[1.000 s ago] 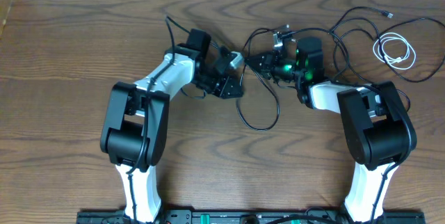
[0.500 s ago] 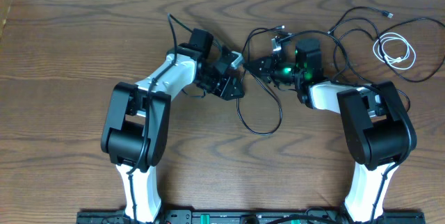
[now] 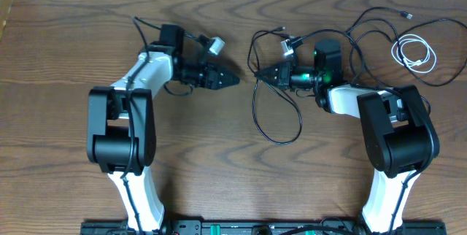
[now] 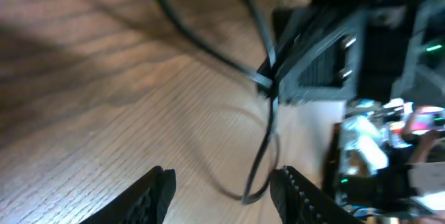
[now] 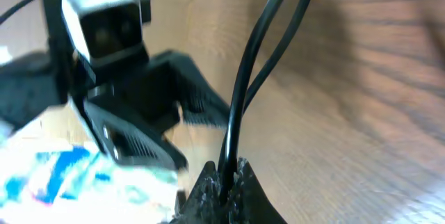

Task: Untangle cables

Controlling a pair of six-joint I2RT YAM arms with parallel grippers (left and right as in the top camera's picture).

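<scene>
A long black cable (image 3: 278, 141) loops across the table's middle. My right gripper (image 3: 259, 76) points left and is shut on a strand of it (image 5: 240, 92), which rises from between the pinched fingers (image 5: 208, 186). My left gripper (image 3: 232, 80) faces it from a short way to the left, open, with nothing between its fingers (image 4: 156, 189). In the left wrist view the black cable (image 4: 268, 123) hangs just ahead of that gripper, close to its right finger. A second black cable (image 3: 365, 17) and a coiled white cable (image 3: 414, 52) lie at the far right.
The brown wooden table (image 3: 73, 45) has its far edge along the top of the overhead view. Both arm bases stand at the near edge. Thicker black leads run along the arms themselves.
My left gripper has opened, let go of the cable and drawn back to the left, its arm swinging outward. The right gripper stays shut on the black cable, whose loop has sagged a little.
</scene>
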